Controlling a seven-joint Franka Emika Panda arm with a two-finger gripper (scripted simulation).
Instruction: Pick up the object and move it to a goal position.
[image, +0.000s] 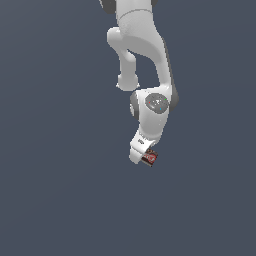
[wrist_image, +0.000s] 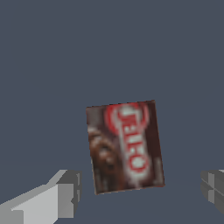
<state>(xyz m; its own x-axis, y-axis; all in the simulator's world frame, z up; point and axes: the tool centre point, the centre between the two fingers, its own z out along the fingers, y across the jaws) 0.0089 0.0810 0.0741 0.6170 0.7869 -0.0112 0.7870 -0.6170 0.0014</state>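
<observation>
Brown box (wrist_image: 124, 146) with red-white label, between wide-spread fingers (wrist_image: 65, 192), neither touching it

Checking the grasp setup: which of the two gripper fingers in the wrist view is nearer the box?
The lighter finger, close beside the box; the darker finger stands further off.

The box (wrist_image: 124, 147) lies between the claw's (wrist_image: 140, 192) spread fingers (wrist_image: 65, 192).
</observation>
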